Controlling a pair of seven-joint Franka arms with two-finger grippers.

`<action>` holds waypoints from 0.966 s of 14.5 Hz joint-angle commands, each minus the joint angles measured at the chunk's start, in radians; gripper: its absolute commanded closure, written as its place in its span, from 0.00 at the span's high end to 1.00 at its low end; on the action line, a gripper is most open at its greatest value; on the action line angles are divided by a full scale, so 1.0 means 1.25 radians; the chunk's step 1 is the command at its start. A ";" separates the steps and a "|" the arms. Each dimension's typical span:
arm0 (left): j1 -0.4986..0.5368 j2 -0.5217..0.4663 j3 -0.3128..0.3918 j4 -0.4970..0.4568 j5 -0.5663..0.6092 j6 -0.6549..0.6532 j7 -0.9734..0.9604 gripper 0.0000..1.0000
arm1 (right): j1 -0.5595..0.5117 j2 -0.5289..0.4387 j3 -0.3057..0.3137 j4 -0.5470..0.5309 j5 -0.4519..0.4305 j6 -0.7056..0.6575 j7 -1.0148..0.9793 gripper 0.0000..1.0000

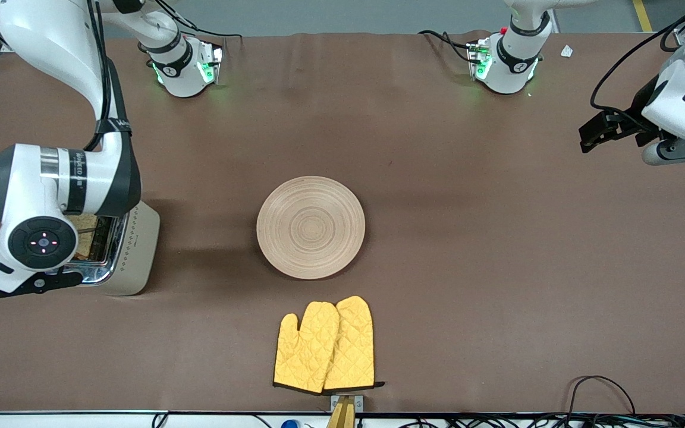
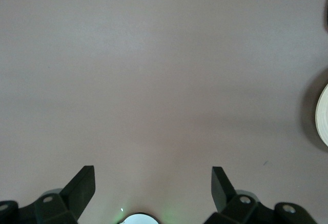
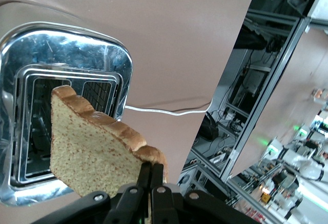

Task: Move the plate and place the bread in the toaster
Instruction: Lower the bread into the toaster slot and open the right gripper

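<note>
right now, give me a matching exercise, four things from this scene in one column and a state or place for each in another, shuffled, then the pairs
Things:
1. bread
2. plate
3. left gripper
4. oven mitts

States or places:
A. open, over bare table at the left arm's end
B. lying bare in the middle of the table
C. pinched by the right gripper over the toaster
D. nearer the front camera than the plate

Pairs: 1-C, 2-B, 3-A, 4-D
</note>
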 commanded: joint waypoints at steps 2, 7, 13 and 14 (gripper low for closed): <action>-0.003 -0.002 0.003 -0.003 -0.011 -0.025 0.005 1.00 | -0.002 -0.007 0.006 -0.031 0.011 0.001 0.082 0.01; -0.003 -0.001 0.003 -0.001 -0.011 -0.025 0.003 1.00 | -0.001 0.003 0.007 -0.043 0.049 0.001 0.123 0.01; -0.005 0.000 0.003 -0.001 -0.011 -0.025 -0.009 1.00 | 0.000 0.021 0.008 -0.076 0.092 0.035 0.151 0.05; -0.003 0.000 0.003 -0.001 -0.011 -0.025 -0.009 1.00 | 0.000 0.031 0.008 -0.076 0.094 0.046 0.161 0.13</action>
